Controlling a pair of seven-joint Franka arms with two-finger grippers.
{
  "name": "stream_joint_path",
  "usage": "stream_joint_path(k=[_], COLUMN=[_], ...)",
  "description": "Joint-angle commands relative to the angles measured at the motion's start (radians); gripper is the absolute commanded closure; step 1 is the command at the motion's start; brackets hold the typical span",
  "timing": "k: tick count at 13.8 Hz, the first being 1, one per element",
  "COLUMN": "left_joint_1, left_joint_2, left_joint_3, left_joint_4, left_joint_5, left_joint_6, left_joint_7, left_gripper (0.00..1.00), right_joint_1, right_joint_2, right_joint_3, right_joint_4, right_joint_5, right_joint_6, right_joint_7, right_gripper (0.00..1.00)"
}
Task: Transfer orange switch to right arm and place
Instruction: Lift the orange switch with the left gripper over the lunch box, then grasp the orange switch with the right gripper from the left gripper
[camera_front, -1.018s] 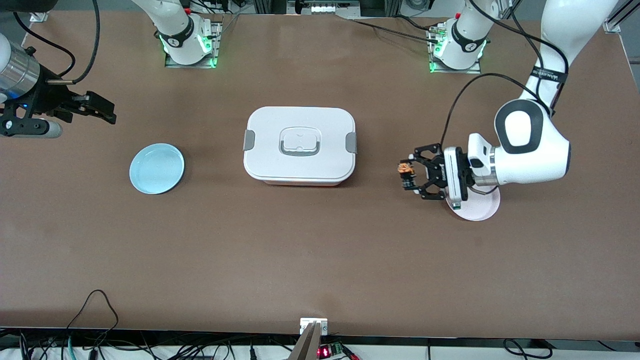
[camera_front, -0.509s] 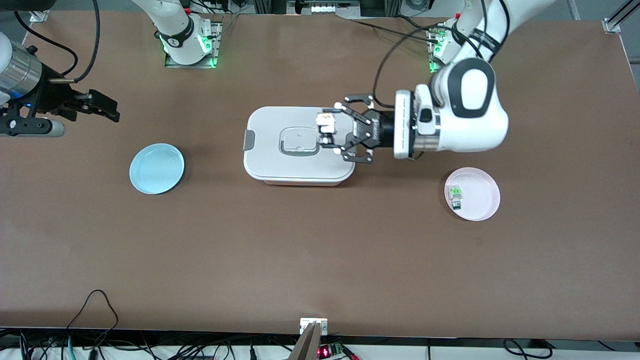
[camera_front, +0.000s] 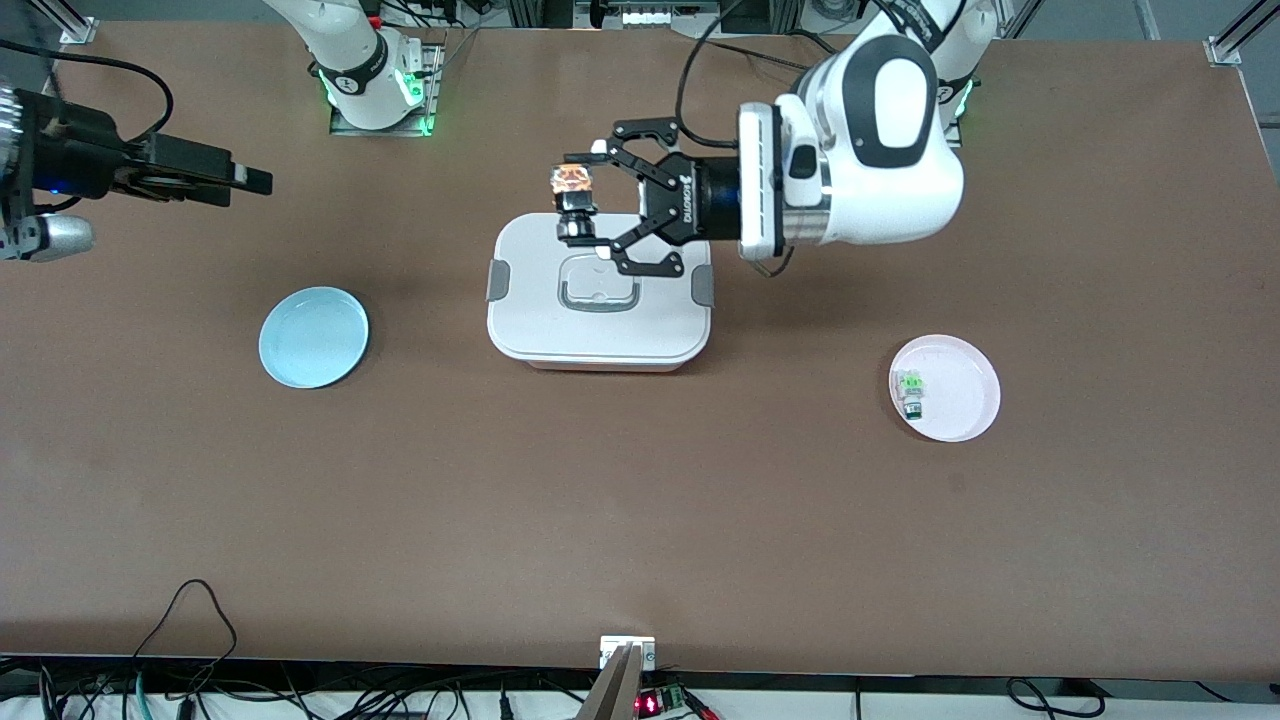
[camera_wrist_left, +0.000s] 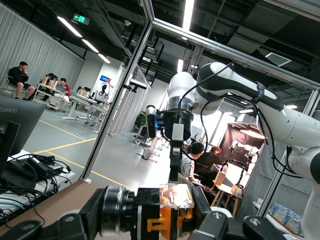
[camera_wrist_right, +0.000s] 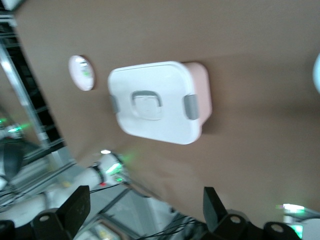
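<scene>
Over the middle of the table, above the white rectangular lidded box with grey clips (camera_front: 598, 292), the left arm's open-linkage black gripper (camera_front: 585, 222) holds the small black push-button switch with the orange cap (camera_front: 573, 203), fingers clamped on it, cap end up in the front view. The left wrist view shows the same orange switch (camera_wrist_left: 172, 210) pinched between the pads, with the right arm's compact boxy black gripper (camera_wrist_left: 174, 165) facing it well apart in the air.

Toward the right arm's end of the table, near the edge where the bases stand, the right gripper (camera_front: 235, 181) hangs above bare tabletop, pointing at the centre. In the right wrist view its fingers (camera_wrist_right: 212, 200) stand wide apart with nothing between them, box (camera_wrist_right: 155, 100) in sight below.

The round light-blue plate (camera_front: 314, 336) sits empty toward the right arm's end, nearer the front camera than the right gripper. The round pale-pink plate (camera_front: 962, 395) lies toward the left arm's end, holding only a small green-and-white switch (camera_front: 910, 391).

Progress, as I judge it: pickup done, switch lifted and carried to a mid-table handover spot. Left to do: right gripper closes the gap and takes the switch, left gripper lets go, then placement, likely on the blue plate. Roughly a third through.
</scene>
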Motion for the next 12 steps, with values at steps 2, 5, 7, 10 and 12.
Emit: stream_joint_path(k=[2, 5, 7, 10, 12], left_joint_1=[-0.020, -0.059, -0.085, -0.134, -0.169], left_joint_2=[-0.003, 0.008, 0.016, 0.022, 0.020], left_joint_3=[0.001, 0.001, 0.001, 0.003, 0.003], left_joint_4=[0.019, 0.060, 0.079, 0.102, 0.117], left_joint_5=[-0.032, -0.031, -0.029, -0.028, -0.029], left_joint_6=[0.027, 0.101, 0.134, 0.194, 0.251], left_joint_7=[0.008, -0.012, -0.028, -0.031, -0.047], left_gripper=[1.00, 1.00, 1.00, 1.00, 1.00], right_joint_1=[-0.002, -0.001, 0.014, 0.092, 0.125], right_joint_2=[-0.002, -0.002, 0.003, -0.002, -0.004], right_joint_3=[-0.053, -0.053, -0.044, -0.038, -0.018], right_joint_4=[-0.100, -0.169, -0.180, -0.222, -0.234], right_joint_5=[0.275, 0.464, 0.543, 0.627, 0.665], right_joint_6=[-0.026, -0.020, -0.005, 0.084, 0.133], right_joint_7=[0.006, 0.005, 0.002, 0.002, 0.002], right_gripper=[0.00, 0.00, 0.00, 0.00, 0.00])
